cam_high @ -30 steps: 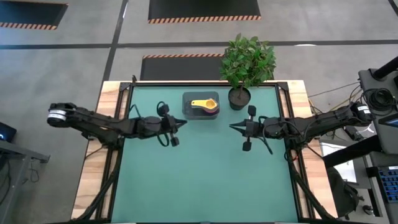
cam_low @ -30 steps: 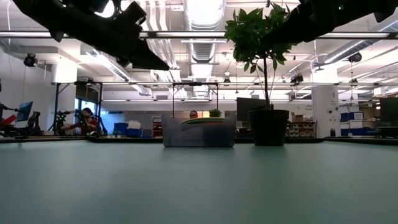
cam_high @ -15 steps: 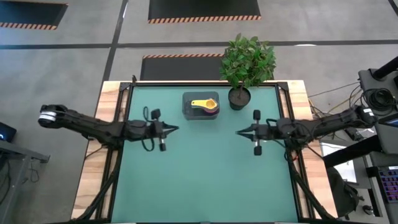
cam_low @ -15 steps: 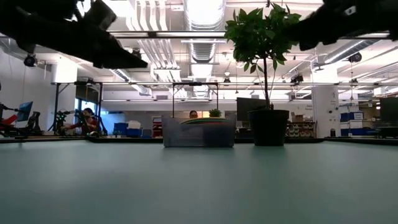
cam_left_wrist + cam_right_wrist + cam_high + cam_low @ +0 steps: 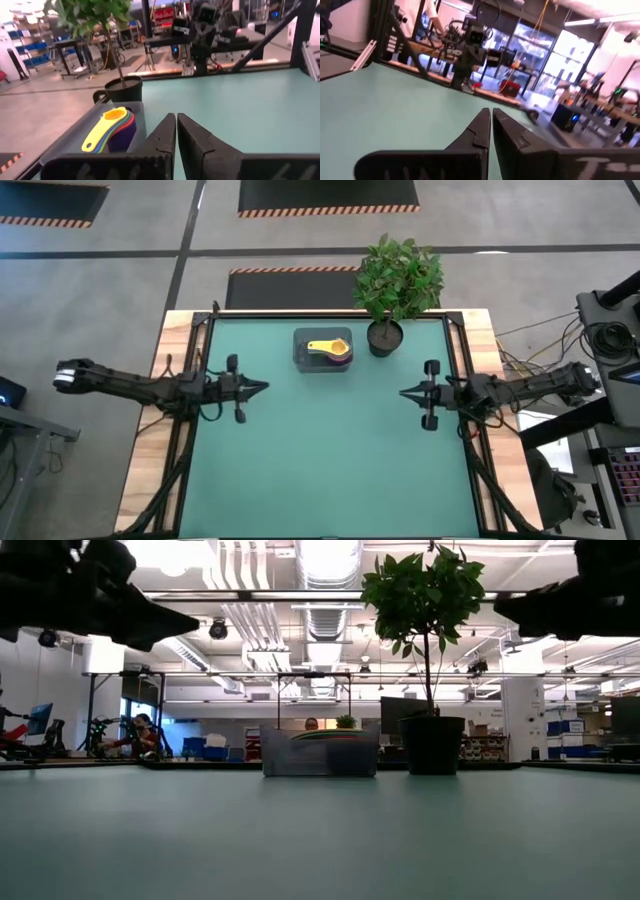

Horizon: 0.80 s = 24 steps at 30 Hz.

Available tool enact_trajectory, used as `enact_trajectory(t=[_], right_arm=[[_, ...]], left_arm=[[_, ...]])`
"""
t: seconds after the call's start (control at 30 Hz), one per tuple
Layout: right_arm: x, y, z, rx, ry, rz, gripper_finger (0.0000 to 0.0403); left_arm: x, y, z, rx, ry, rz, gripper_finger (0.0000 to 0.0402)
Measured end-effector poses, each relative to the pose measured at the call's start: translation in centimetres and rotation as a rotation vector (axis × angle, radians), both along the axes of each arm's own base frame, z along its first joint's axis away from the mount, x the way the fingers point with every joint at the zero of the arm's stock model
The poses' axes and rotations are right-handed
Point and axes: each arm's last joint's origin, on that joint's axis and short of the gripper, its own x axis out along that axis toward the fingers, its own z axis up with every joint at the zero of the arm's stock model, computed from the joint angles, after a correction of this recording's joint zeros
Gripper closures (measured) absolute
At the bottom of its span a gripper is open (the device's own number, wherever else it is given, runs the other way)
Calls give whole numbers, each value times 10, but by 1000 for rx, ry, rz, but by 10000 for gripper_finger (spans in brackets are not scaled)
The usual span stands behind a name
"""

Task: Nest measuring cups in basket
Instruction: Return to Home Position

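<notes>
Both arms had drawn back toward their own sides of the tabletop (image 5: pixel 330 470) since a second earlier. In the high view the left pincer (image 5: pixel 262 387) had slid away from the centre and sat near the left edge, while the right pincer (image 5: pixel 404 393) had retreated the same way to the right edge, so the gap between the two had widened a good deal. Each wrist view showed its own pincer with fingers pressed together and holding nothing: the left pincer (image 5: pixel 176 124) pointed across the green surface, and so did the right pincer (image 5: pixel 491 118). In the low view the two dark arms had shrunk to the upper corners of the picture.

The basket (image 5: pixel 298 352) had not moved; it stood near the far edge, just beside the potted plant (image 5: pixel 398 278). The measuring cups (image 5: pixel 330 348) lay nested inside it, the yellow one on top with its handle pointing left. The left wrist view showed the measuring cups (image 5: pixel 114 129) stacked in the basket (image 5: pixel 67 150), coloured rims fanned beneath the yellow.
</notes>
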Motion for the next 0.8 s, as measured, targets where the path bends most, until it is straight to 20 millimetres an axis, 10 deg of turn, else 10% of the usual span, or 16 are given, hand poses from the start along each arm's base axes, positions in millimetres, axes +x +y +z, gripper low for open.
enact_trajectory(t=[0.8], right_arm=[[-19, -4, 1, -91, -61, -56, 394]], left_arm=[[-54, 3, 8, 19, -370, -50, 402]])
